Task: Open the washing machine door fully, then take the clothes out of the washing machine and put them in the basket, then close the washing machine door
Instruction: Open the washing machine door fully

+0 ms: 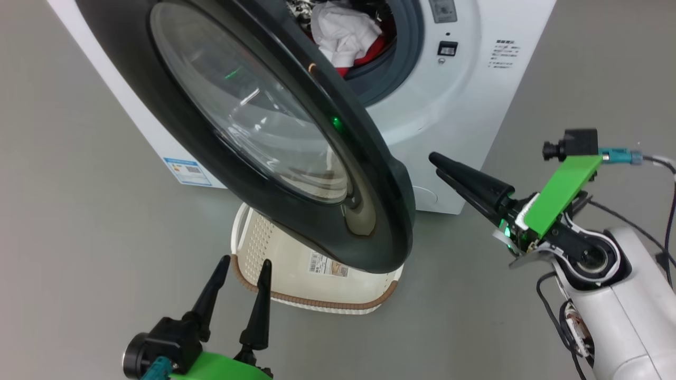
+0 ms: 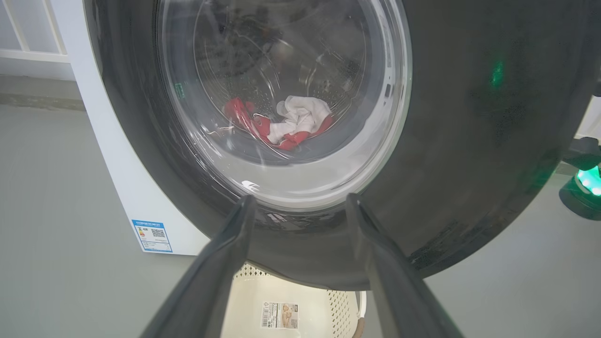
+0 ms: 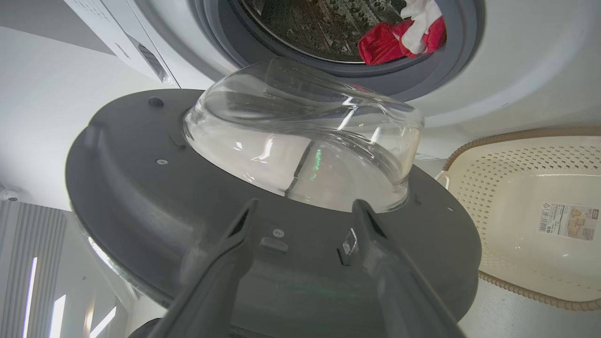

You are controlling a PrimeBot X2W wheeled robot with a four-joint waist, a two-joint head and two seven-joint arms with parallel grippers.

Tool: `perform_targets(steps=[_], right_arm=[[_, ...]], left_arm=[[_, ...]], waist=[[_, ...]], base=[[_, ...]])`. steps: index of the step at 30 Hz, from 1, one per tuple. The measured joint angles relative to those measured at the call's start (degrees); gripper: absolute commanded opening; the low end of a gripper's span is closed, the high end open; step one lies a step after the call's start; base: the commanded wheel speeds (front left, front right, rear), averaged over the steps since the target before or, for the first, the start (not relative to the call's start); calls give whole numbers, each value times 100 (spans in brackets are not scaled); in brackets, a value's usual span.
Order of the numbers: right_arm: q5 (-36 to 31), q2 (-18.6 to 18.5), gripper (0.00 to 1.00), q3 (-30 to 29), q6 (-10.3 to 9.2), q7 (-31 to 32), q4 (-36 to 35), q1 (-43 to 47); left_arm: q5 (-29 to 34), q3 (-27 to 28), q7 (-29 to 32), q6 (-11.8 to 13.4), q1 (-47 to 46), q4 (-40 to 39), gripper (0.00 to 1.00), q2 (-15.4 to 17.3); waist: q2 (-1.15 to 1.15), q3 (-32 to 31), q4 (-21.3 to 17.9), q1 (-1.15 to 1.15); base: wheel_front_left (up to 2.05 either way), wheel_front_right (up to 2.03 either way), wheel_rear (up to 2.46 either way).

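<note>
The washing machine door (image 1: 296, 227) stood partly swung out from the washing machine (image 1: 454, 132), its black rim hanging over the basket (image 1: 327, 305) on the floor. The clothes (image 1: 343, 37), red and white, lay in the drum behind the grey ring. The left gripper (image 1: 246, 259) hovered near the basket's rim, fingers spread and empty. The right gripper (image 1: 434, 163), beside the door's free edge, showed its fingers apart in its wrist view and seemed clear of the door, though that angle was poor.
</note>
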Motion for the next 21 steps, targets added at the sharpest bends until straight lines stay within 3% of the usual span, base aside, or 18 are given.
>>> perform_targets(steps=[21], right_arm=[[-96, -66, 100, -200, 0, -1054, 292, 1371]], left_arm=[[152, 333, 0, -144, 261, 110, 100, 2]], waist=[[0, -281, -408, 0]], base=[[0, 0, 0]])
